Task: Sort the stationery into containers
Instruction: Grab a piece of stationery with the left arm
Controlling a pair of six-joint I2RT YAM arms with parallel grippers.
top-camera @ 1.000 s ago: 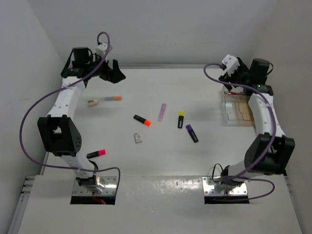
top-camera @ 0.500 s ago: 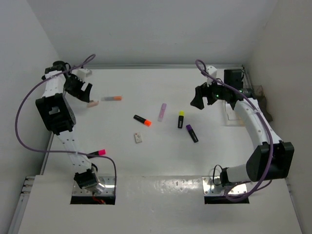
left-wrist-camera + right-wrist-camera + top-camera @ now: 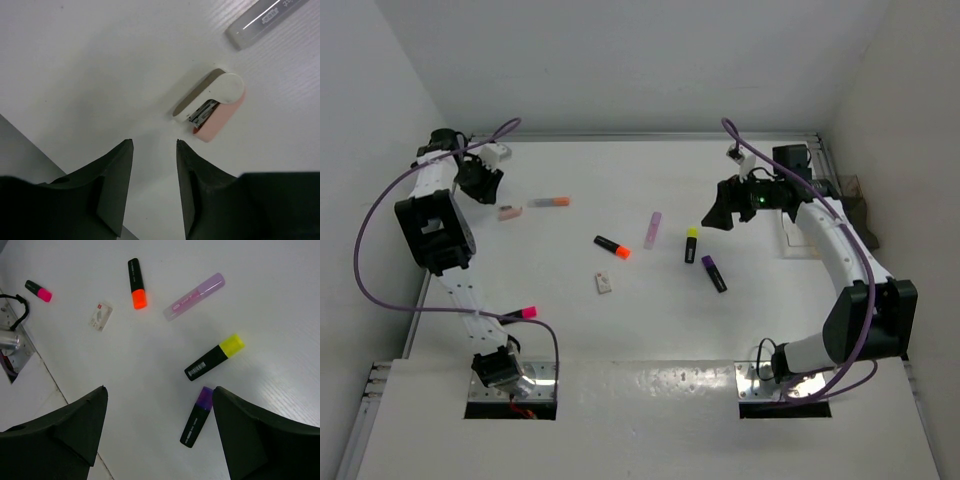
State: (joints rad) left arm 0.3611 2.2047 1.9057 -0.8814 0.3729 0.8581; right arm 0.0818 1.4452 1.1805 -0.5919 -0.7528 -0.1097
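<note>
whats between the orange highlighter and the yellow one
The pale lilac marker, touching neither the orange highlighter nor the yellow highlighter; the top view shows it.

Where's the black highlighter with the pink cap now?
Top view: the pink-capped black highlighter lies near left, beside the left arm, left of the small white eraser.

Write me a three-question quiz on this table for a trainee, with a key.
1. True or false: the right gripper is holding a highlighter.
2. Which cap colour belongs to the highlighter lying closest to the purple highlighter? A) orange B) yellow C) pink
3. In the left wrist view, what small object lies on the table just beyond the left gripper?

Key
1. False: its jaws are wide apart with nothing between them.
2. B
3. A small pink-and-white stapler, not touched by the fingers.
</note>
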